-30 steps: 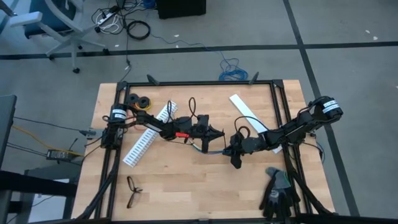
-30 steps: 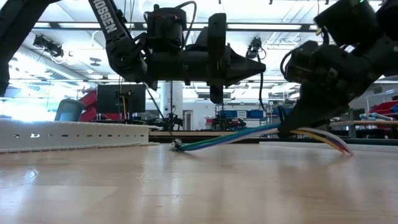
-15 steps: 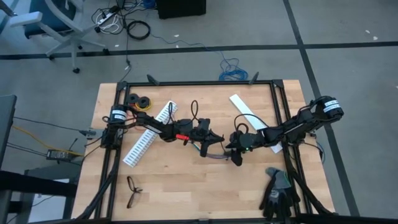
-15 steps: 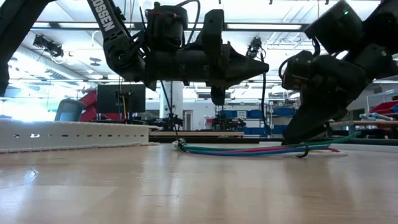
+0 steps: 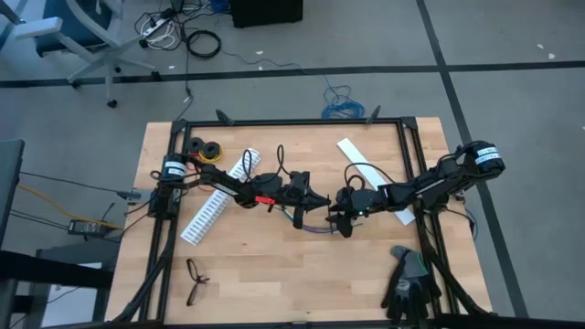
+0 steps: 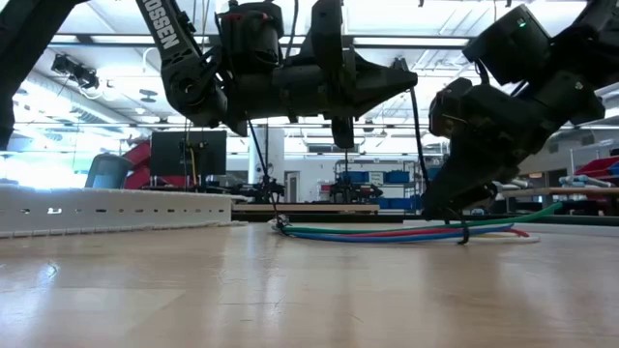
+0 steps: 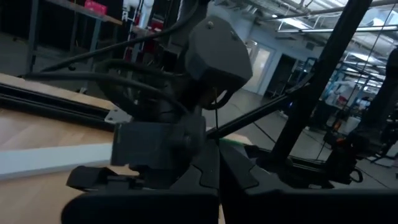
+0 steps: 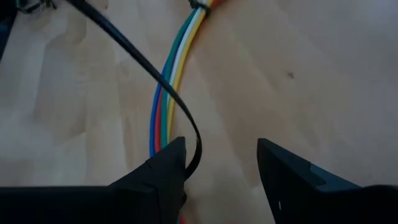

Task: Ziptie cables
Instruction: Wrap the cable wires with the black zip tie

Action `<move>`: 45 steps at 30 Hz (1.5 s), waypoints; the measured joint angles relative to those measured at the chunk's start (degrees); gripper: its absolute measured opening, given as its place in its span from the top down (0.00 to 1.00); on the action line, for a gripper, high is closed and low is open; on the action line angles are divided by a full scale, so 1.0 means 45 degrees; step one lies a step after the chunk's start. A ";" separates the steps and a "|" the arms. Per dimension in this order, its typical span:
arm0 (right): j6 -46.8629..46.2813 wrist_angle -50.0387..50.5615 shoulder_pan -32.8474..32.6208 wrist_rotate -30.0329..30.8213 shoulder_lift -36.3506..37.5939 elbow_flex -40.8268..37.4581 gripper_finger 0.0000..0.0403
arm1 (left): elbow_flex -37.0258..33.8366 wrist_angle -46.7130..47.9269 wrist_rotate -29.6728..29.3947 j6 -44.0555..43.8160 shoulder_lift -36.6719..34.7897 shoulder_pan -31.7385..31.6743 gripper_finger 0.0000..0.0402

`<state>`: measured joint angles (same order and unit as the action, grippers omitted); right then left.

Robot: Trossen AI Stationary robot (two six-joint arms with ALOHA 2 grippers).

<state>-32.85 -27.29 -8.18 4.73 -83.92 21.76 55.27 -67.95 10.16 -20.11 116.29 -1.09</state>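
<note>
Your bundle of thin coloured wires (image 8: 169,81) lies flat mid-bench (image 5: 274,274), with a thin black plastic ziptie (image 8: 134,56) looped over it. Your right hand (image 8: 221,163) hangs right above them, fingers spread, gripping nothing. Your left hand (image 5: 320,203) hovers clenched just beside it.

A robotics lab or workshop is showing here: the wooden table (image 5: 274,265) is standing on a grey concrete floor (image 5: 512,110) strewn with cords, an office chair (image 5: 78,37) is sitting nearby, and shelving (image 6: 372,184) is lining the bright hall behind.
</note>
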 joint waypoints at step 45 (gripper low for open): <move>-0.1039 0.0194 -0.2103 0.0914 -0.0068 0.0015 1.00 | 0.0000 0.0080 -0.0541 -0.0308 0.0029 -0.1655 1.00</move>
<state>-37.53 -26.41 -17.64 8.84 -84.23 21.82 55.27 -67.59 7.73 -21.49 116.42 -8.54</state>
